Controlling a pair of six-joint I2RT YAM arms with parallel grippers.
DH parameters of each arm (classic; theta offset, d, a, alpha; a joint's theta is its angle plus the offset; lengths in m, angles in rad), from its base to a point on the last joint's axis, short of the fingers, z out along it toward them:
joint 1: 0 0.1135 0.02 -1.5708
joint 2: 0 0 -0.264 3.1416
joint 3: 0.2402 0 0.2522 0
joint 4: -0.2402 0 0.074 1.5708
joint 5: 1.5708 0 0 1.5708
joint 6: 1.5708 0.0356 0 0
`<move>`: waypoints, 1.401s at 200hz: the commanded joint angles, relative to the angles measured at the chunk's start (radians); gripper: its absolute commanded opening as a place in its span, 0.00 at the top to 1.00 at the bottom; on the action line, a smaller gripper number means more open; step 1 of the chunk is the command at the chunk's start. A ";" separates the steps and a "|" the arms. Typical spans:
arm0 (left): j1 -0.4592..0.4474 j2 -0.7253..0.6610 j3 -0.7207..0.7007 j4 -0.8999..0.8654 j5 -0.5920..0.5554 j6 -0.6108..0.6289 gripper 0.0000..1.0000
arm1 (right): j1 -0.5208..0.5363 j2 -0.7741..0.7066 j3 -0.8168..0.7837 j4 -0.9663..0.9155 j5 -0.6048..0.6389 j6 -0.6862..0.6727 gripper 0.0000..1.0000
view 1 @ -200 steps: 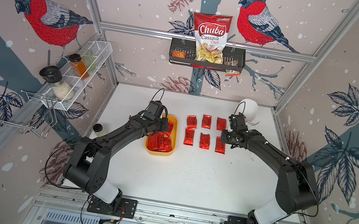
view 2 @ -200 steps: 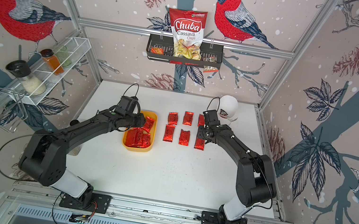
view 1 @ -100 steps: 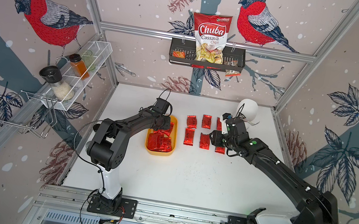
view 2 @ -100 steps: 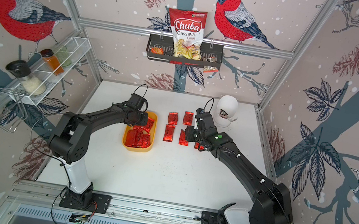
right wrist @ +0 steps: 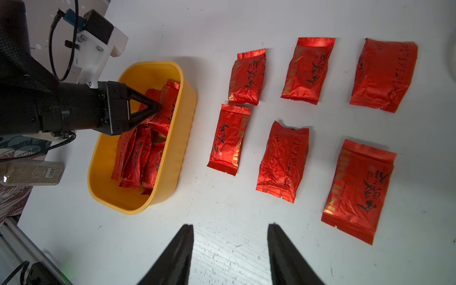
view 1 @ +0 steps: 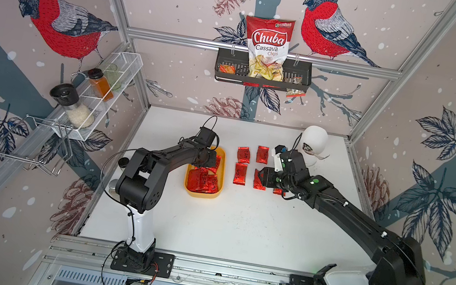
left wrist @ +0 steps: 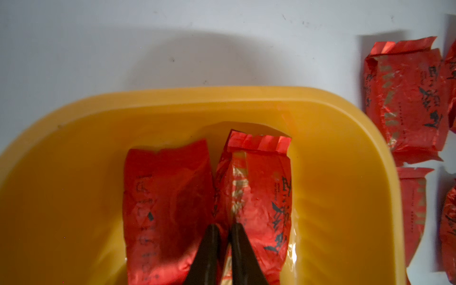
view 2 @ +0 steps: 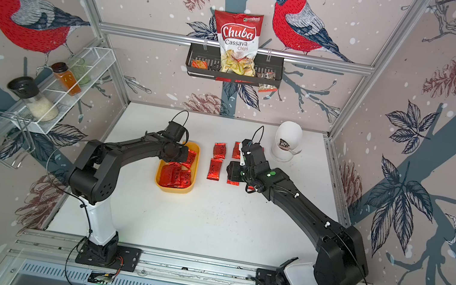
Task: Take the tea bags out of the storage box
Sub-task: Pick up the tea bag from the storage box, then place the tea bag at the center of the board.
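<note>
The left end effector [left wrist: 225,237] pinched a tea bag [left wrist: 259,192] by its edge inside the storage box [left wrist: 340,148]; the touching neighbour [left wrist: 167,197] might lift too. The right end effector [right wrist: 230,228] hung open.

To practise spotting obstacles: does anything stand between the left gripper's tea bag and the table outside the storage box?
Only the storage box wall; the left gripper, shut on the tea bag, must clear it.
</note>
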 commanded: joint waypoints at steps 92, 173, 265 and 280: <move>0.000 -0.205 -0.020 -0.058 0.043 -0.023 1.00 | 0.001 -0.045 0.003 0.019 -0.004 0.011 0.47; -0.183 -0.574 -0.297 0.052 0.108 -0.288 1.00 | -0.011 -0.160 -0.025 0.030 -0.040 0.050 0.48; -0.557 -0.674 -0.607 0.296 -0.058 -0.634 1.00 | -0.014 -0.306 -0.101 0.013 -0.032 0.085 0.47; -0.580 -0.653 -0.641 0.342 -0.059 -0.656 1.00 | -0.014 -0.316 -0.109 0.008 -0.030 0.087 0.47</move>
